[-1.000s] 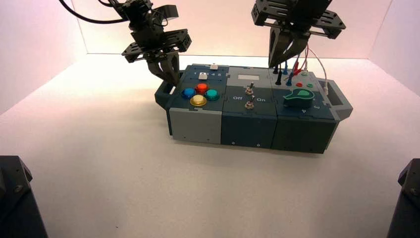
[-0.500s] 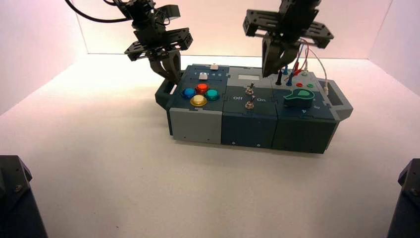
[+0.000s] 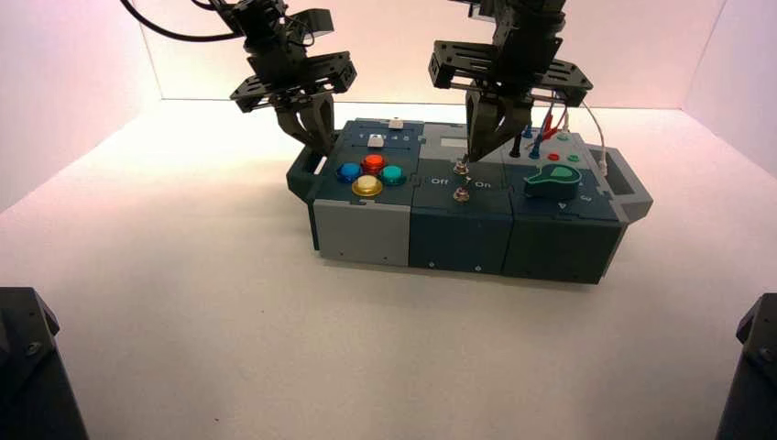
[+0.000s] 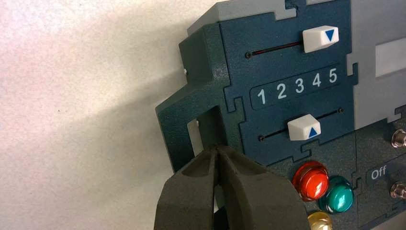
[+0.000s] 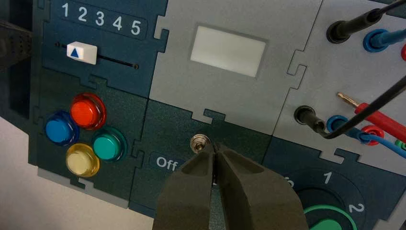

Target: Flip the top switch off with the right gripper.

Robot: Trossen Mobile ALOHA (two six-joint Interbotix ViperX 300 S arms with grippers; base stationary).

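The top switch [image 5: 199,142] is a small metal toggle on the dark middle panel of the box [image 3: 458,234], just above the "Off" lettering [image 5: 166,163]. My right gripper [image 5: 215,146] is shut, its tips right beside this toggle on the side away from "Off". In the high view the right gripper [image 3: 474,154] hangs over the top switch [image 3: 461,169], with the bottom switch [image 3: 461,194] just in front. My left gripper [image 4: 218,149] is shut and holds nothing, hovering by the box's left handle [image 3: 302,174].
Blue, red, teal and yellow buttons [image 3: 367,174] sit left of the switches, with two white sliders [image 4: 304,127] behind them. Red, blue and black wires [image 5: 364,129] are plugged in at the back right, close to the right gripper. A green knob [image 3: 552,182] lies right of the switches.
My right gripper has swung left and down from above the wire sockets to the top switch. The left arm has stayed by the handle.
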